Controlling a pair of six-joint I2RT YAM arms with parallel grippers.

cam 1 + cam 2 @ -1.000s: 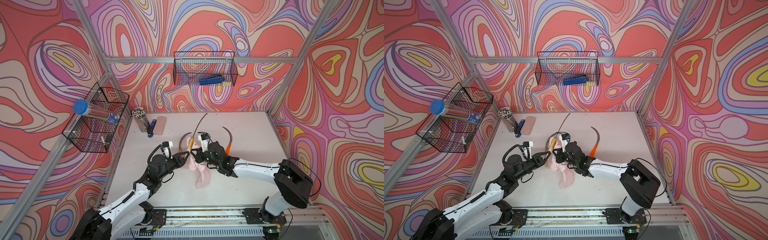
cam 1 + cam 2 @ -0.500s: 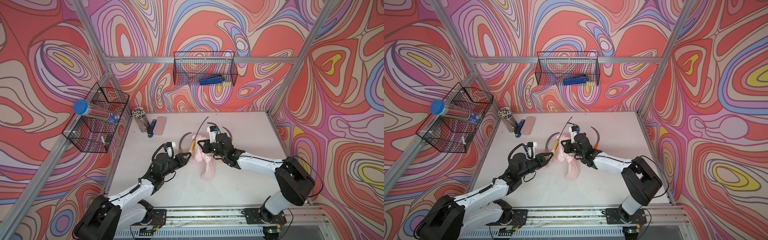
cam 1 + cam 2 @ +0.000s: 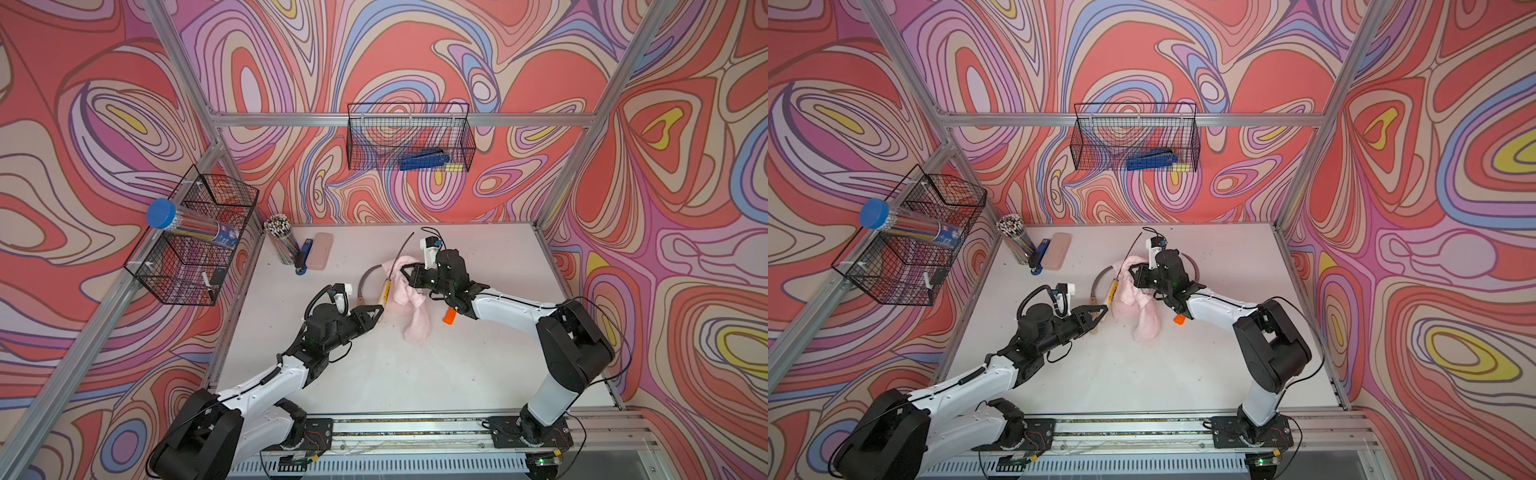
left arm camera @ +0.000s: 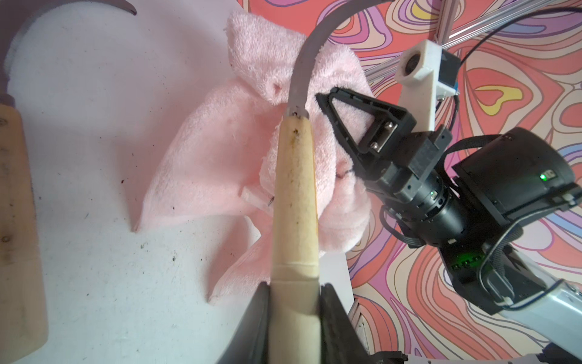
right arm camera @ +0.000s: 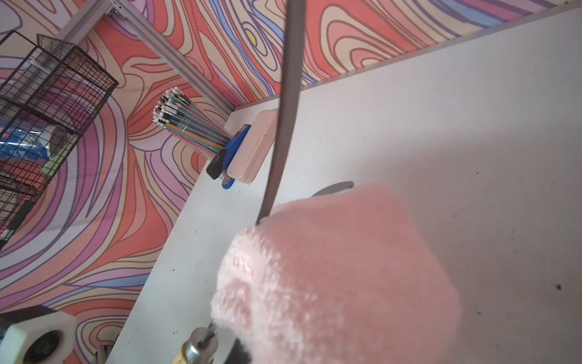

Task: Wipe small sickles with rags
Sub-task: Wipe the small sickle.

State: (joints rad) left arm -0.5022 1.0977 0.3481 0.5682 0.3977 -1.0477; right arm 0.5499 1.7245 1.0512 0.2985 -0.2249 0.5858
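While the left arm reaches up from the lower left of both top views and lies low over the tabletop [image 3: 374, 374], its left fingers [image 3: 371, 312] point to the middle of the frame. They are shut tight on the end of a pale wooden handle. The held sickle [image 3: 385, 291] sticks out past them, and its dark blade curves toward the back wall. The right arm stands up at the lower right, bends at the elbow and stretches left across the tabletop. The right fingers [image 3: 409, 276] are pinched shut on the pink rag [image 3: 415, 320]. The rag is bunched against the blade just above the handle, and its loose end hangs down to the tabletop. A second wooden sickle [image 3: 362, 286] lies flat just left of the held one. The orange-handled sickle [image 3: 448, 316] peeks out from under the right forearm.
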